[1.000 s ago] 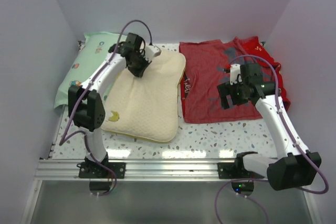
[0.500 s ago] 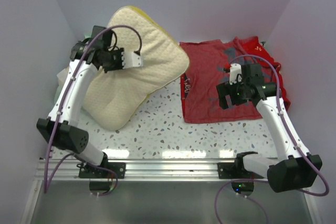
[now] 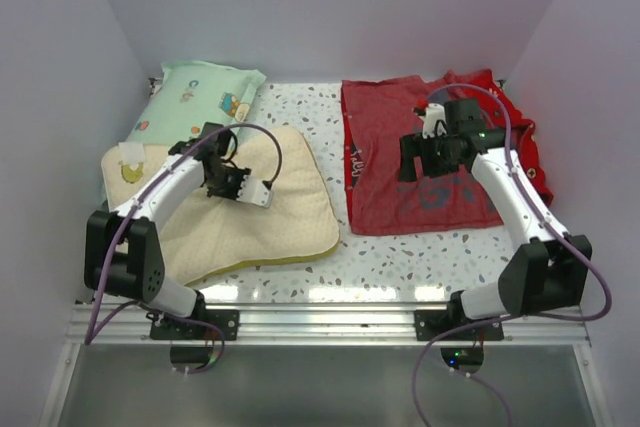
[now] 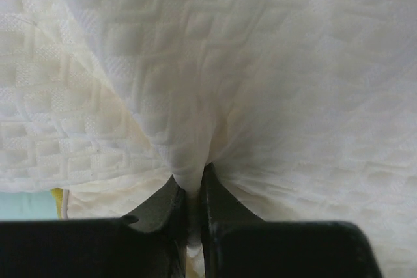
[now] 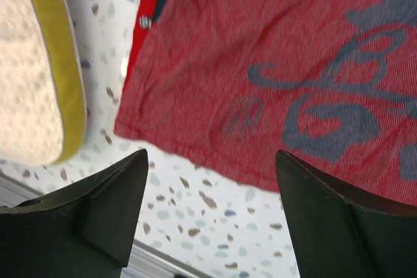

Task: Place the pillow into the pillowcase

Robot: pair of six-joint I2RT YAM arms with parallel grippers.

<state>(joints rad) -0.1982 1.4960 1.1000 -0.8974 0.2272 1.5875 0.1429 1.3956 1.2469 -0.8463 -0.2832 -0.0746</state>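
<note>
Speckled terrazzo table (image 3: 400, 247): everything lies on it.

Large cream-yellow dimpled pillow (image 3: 295, 222): flat on the left half, nearer than the mint-green cartoon-print pillow (image 3: 195, 97) at the far left. The two meet at the cream one's far-left corner. Fully outside the case.

Red fabric pillowcase (image 3: 385, 147): spread flat on the far right, plain red side with grey marks facing up. A strip of bare table separates it from the cream pillow.

Left arm (image 3: 160, 197): elbow folded back at the near-left, forearm arcing far-right over the pillow, wrist bent down onto the pillow's middle. Left claw (image 4: 192, 183): jaws pinched nearly together on a gathered fold of the pillow's cover, with fabric puckered up between the fingers (image 4: 218, 206).

Right arm (image 3: 520, 212): elbow at the near-right, forearm running far-left, wrist over the pillowcase. Right claw (image 5: 210, 157): jaws spread wide, nothing between them, clear of the cloth. Its wrist view looks down on the case's near-left corner, with the pillow's yellow edge at the left of that view.

Small white tag (image 3: 128, 152): at the pillow's far-left corner.
</note>
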